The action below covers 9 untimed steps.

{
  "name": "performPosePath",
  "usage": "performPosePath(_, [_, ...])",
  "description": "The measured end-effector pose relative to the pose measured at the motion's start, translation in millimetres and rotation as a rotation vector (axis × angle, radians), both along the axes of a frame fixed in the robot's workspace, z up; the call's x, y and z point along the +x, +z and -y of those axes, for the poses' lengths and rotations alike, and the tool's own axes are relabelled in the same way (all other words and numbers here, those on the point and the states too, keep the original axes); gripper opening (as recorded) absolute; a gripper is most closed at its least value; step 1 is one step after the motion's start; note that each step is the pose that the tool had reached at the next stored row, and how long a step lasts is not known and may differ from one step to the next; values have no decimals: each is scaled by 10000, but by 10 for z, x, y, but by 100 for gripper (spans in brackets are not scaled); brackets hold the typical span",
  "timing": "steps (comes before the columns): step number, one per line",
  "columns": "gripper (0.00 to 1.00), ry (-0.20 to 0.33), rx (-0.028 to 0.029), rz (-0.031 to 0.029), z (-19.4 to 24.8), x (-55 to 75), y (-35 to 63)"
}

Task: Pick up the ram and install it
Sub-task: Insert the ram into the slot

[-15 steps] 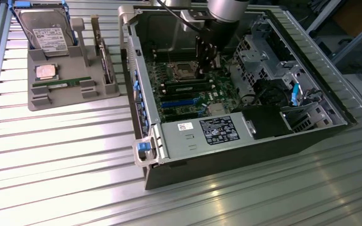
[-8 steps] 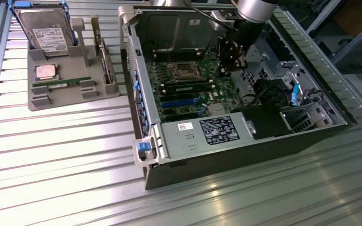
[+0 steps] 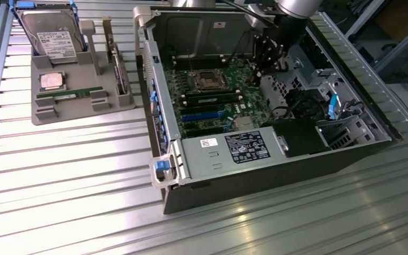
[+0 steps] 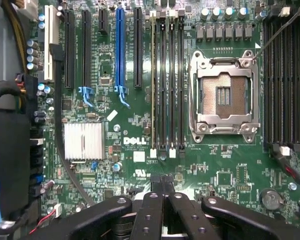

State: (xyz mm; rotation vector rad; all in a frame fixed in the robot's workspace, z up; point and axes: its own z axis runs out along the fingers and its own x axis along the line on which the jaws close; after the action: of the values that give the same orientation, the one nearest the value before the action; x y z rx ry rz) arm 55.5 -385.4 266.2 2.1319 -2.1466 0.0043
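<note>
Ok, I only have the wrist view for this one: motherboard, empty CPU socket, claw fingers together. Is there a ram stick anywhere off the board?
Observer: Yes, one ram stick lies flat in a grey holder tray, on the exterior view's left of the open computer case.
Operator: Anything next to it in the tray?
Observer: A square silver processor chip sits just behind it.
Operator: And where is the arm relative to that tray?
Observer: The claw hangs inside the case over the motherboard, well apart from the tray.
</note>
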Motion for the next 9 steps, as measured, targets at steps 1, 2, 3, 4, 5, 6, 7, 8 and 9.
performPosePath(1, [11, 0, 0, 0, 0, 16, 8])
performPosePath(2, [11, 1, 0, 0, 0, 38, 20])
performPosePath(3, [11, 1, 0, 0, 0, 78, 47])
performPosePath(4, [11, 1, -1, 0, 0, 105, 70])
performPosePath(5, [11, 1, -1, 1, 0, 118, 91])
performPosePath(6, [11, 1, 0, 0, 0, 129, 110])
performPosePath(7, [11, 1, 1, 1, 0, 138, 132])
performPosePath(8, [11, 1, -1, 0, 0, 154, 164])
performPosePath(9, [11, 1, 1, 0, 0, 168, 168])
